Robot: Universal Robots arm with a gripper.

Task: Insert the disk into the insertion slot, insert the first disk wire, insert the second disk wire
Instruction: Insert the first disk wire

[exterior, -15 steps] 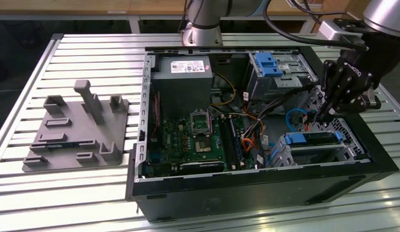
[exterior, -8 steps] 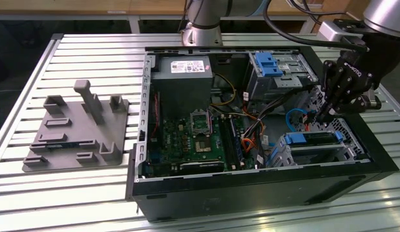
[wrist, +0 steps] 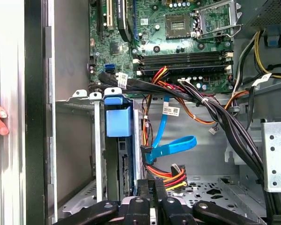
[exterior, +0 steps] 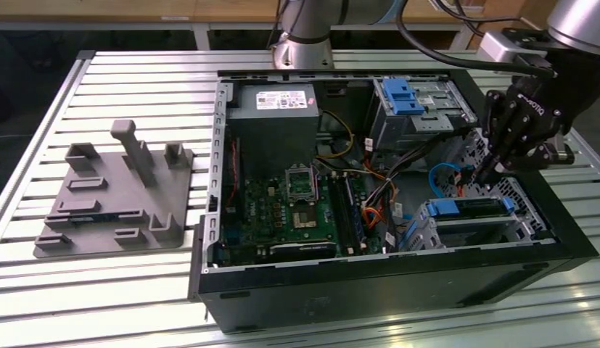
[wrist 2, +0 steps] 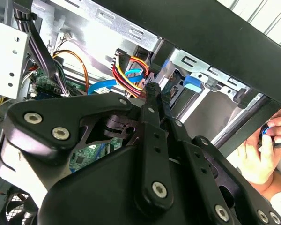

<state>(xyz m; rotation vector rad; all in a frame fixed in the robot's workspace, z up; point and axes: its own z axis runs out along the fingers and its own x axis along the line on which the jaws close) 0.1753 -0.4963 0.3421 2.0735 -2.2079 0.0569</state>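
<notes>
We see our arm as a silver column at the top centre of the exterior view, with its grey wrist in the upper right corner. Below the wrist, at the right of the frame, the black gripper points downward, tilted a little toward the exterior view's left. In the second wrist view its broad black linkages narrow toward the tip. In the first wrist view the two slim fingers lie side by side, drawn almost together
</notes>
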